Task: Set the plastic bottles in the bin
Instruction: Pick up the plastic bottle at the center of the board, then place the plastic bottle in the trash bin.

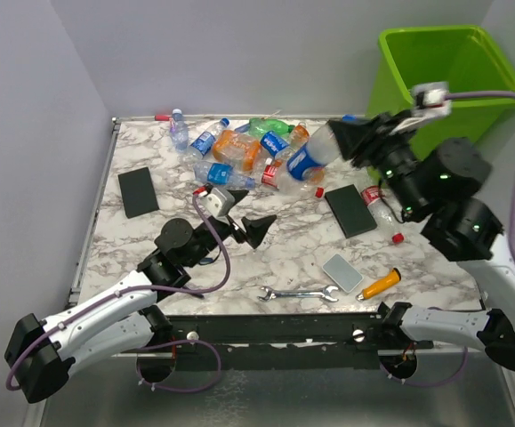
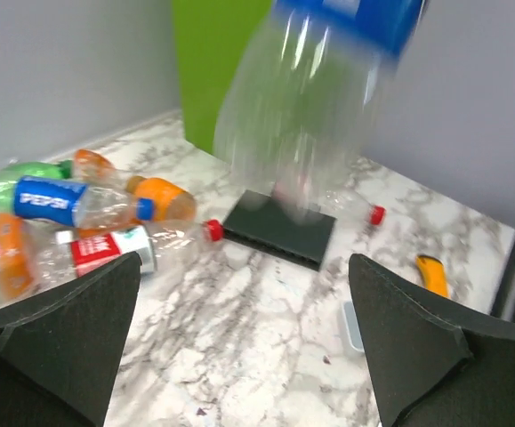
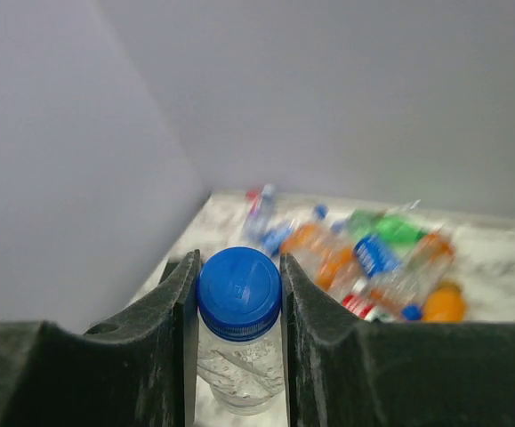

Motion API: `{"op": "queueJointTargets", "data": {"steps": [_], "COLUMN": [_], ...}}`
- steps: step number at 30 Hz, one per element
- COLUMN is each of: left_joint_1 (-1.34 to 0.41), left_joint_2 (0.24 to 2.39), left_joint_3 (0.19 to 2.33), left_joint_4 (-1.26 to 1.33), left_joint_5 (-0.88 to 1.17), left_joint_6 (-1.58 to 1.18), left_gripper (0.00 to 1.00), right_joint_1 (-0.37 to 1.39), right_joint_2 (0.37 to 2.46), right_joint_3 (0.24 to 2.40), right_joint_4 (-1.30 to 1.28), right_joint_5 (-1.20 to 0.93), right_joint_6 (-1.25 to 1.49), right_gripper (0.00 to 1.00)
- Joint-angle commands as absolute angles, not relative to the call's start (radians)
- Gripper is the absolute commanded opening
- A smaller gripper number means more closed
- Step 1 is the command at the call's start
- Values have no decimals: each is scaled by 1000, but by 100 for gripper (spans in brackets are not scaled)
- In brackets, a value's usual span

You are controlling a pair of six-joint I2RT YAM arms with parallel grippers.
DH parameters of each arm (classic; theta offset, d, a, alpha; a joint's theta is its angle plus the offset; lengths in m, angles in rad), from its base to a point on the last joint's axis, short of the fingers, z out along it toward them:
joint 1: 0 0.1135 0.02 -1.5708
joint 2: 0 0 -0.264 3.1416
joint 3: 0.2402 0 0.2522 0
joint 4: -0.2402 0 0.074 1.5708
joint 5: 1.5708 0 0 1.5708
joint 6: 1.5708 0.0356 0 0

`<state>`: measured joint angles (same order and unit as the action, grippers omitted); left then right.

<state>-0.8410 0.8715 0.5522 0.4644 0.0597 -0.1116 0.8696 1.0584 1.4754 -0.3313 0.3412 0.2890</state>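
My right gripper [image 1: 350, 140] is shut on the blue cap of a clear bottle with a blue label [image 1: 309, 160], holding it in the air left of the lime-green bin [image 1: 435, 67]. The cap [image 3: 238, 294] sits pinched between the fingers in the right wrist view. The held bottle hangs blurred in the left wrist view [image 2: 301, 116]. A pile of several bottles [image 1: 239, 151] lies at the back of the table; it also shows in the right wrist view [image 3: 373, 262]. My left gripper [image 1: 255, 229] is open and empty over the table's middle.
A black slab [image 1: 138, 191] lies at the left and another [image 1: 350, 210] at the right, with a bottle [image 1: 383, 213] beside it. A grey slab [image 1: 341, 272], an orange-handled tool [image 1: 380, 284] and a wrench [image 1: 299, 293] lie near the front edge.
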Motion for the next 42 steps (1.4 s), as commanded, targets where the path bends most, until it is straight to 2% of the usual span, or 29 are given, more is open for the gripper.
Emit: {"op": "queueJointTargets", "data": {"steps": [1, 3, 4, 6, 7, 11, 17, 22, 28, 29, 30, 32, 33, 34, 37, 42], "left_joint_1": [-844, -844, -844, -844, -845, -844, -845, -845, -844, -845, -845, -845, -845, -845, -845, -844], "left_joint_2": [812, 797, 790, 782, 780, 774, 743, 747, 770, 769, 767, 765, 767, 768, 774, 799], "left_joint_3": [525, 517, 514, 508, 506, 515, 508, 503, 510, 512, 511, 511, 511, 511, 512, 515], "left_joint_4": [503, 503, 503, 502, 502, 480, 454, 454, 447, 444, 443, 443, 443, 443, 443, 442], "left_joint_5": [-197, -252, -268, -287, -294, -377, -489, -515, -500, -498, -495, -491, -491, -491, -488, -483], "left_joint_6": [-100, -94, -90, -88, -90, -99, -92, -84, -96, -99, -101, -100, -99, -97, -96, -90], "left_gripper": [99, 99, 99, 99, 99, 99, 99, 99, 99, 99, 99, 99, 99, 99, 99, 99], "right_joint_1": [867, 866, 865, 852, 809, 521, 279, 168, 101, 94, 89, 81, 80, 80, 80, 88], "right_joint_2": [1069, 1084, 1094, 1144, 1193, 1397, 1717, 1829, 1839, 1843, 1844, 1838, 1836, 1836, 1830, 1756], "right_joint_3": [1703, 1683, 1648, 1603, 1625, 1910, 2273, 2325, 2182, 2178, 2170, 2143, 2138, 2140, 2175, 2186], "right_joint_4": [-210, 117, 362, 777, 868, 688, 444, 239, 56, 14, -22, -44, -50, -57, -75, -55], "right_joint_5": [804, 967, 1006, 996, 988, 978, 960, 943, 880, 863, 842, 791, 777, 763, 721, 608], "right_joint_6": [-20, -307, -475, -798, -877, -692, -408, -193, 44, 85, 118, 152, 159, 166, 185, 278], "right_gripper": [0, 0, 0, 0, 0, 0, 0, 0, 0, 4, 18, 57, 69, 76, 82, 84]}}
